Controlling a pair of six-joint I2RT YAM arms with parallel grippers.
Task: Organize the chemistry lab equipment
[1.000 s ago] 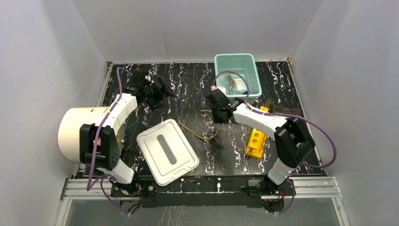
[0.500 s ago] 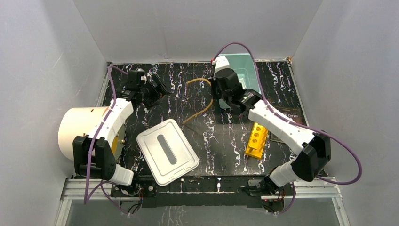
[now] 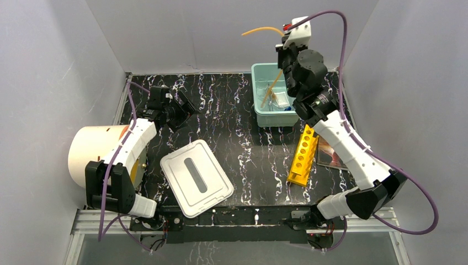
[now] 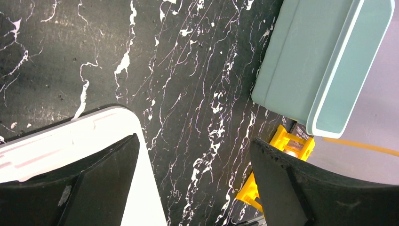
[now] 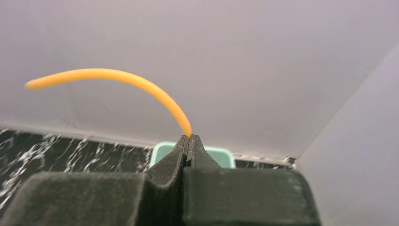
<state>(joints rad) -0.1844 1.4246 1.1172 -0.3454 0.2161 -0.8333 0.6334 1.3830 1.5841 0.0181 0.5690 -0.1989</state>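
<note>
My right gripper (image 3: pixel 283 48) is raised high over the teal bin (image 3: pixel 259 107) and is shut on the amber tubing (image 3: pixel 260 30). One end of the tubing arcs out to the left in the air, and the other part hangs down into the bin. In the right wrist view the tubing (image 5: pixel 117 75) rises from the closed fingertips of my right gripper (image 5: pixel 189 137). Clear glass pieces and a white packet (image 3: pixel 280 99) lie inside the bin. My left gripper (image 3: pixel 185 107) is open at the far left of the table with nothing between its fingers (image 4: pixel 94 179).
A white lid (image 3: pixel 196 178) lies flat at the front centre. A yellow rack (image 3: pixel 302 154) lies right of centre, beside a dark book (image 3: pixel 331 154). A big cream cylinder (image 3: pixel 96 154) lies on its side at the left edge. Grey walls enclose the table.
My right arm has lifted the amber tubing off the table and swung it up over the teal bin. The left arm shifted slightly earlier and now holds still, its gripper open.
</note>
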